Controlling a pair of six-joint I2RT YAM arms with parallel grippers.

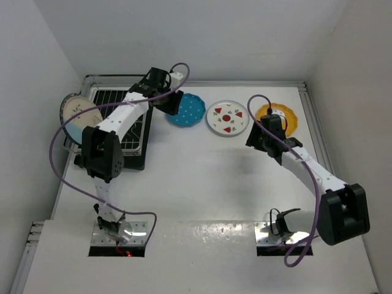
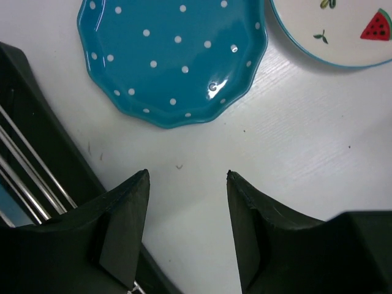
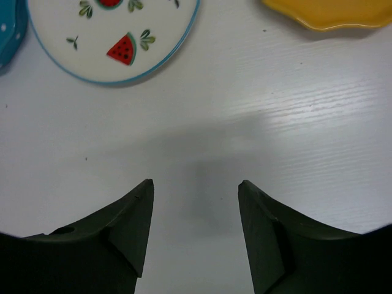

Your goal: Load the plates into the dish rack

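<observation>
Left jaws: moderately parted, nothing between them, bare bench [image 2: 294,141] underneath. Blue dotted plate [image 2: 174,55] lies flat just ahead, untouched. Right jaws: a similar middling gap, also empty, over bare bench. Fruit plate [image 3: 113,37] lies ahead to one side and yellow plate [image 3: 331,12] ahead to the other, both flat, neither touched. Left arm [image 1: 119,116] reaches forward across the dish rack [image 1: 116,98], wrist past its right edge. Right arm [image 1: 306,165] stretches forward and inward, wrist near the yellow plate. Two plates sit tilted at the rack's left side: floral-rimmed plate [image 1: 76,107] and half-blue plate [image 1: 75,131].
</observation>
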